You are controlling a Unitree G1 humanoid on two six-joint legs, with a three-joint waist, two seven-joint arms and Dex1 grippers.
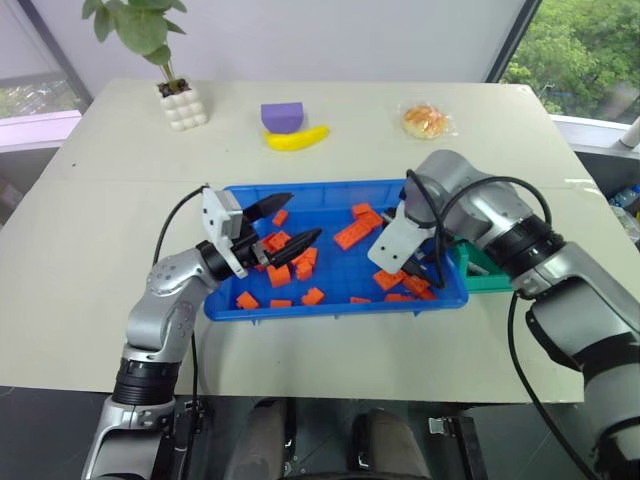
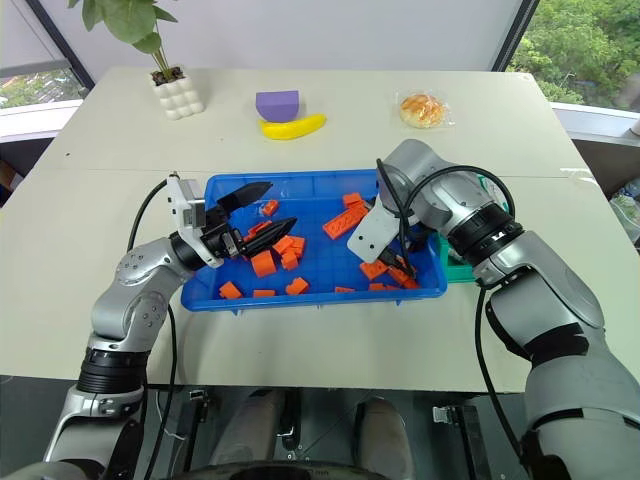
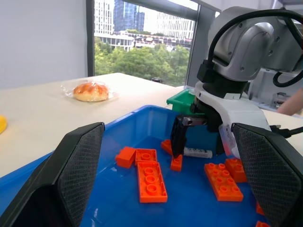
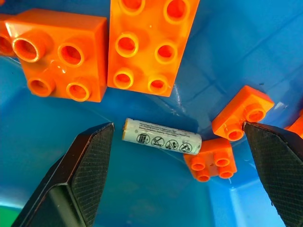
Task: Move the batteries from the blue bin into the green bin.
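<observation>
Right gripper points steeply down into the right end of the blue bin, fingers spread wide, nothing held. In the right wrist view 1 battery lies flat on the bin floor between the 2 spread fingers, not touching either. Orange blocks sit just beside it: 2 big ones on one side, 2 small ones near its far end. In the left wrist view the battery lies just beside a black finger of the right gripper.

Left gripper hangs over the left part of the blue bin, roughly level, pointing toward the right arm, jaws apart, empty.

Blue bin holds scattered orange blocks across its floor; only 1 battery seen, others may be hidden by the right arm. Green bin sits against the blue bin's right end, mostly covered by the right forearm; contents can't be told.
</observation>
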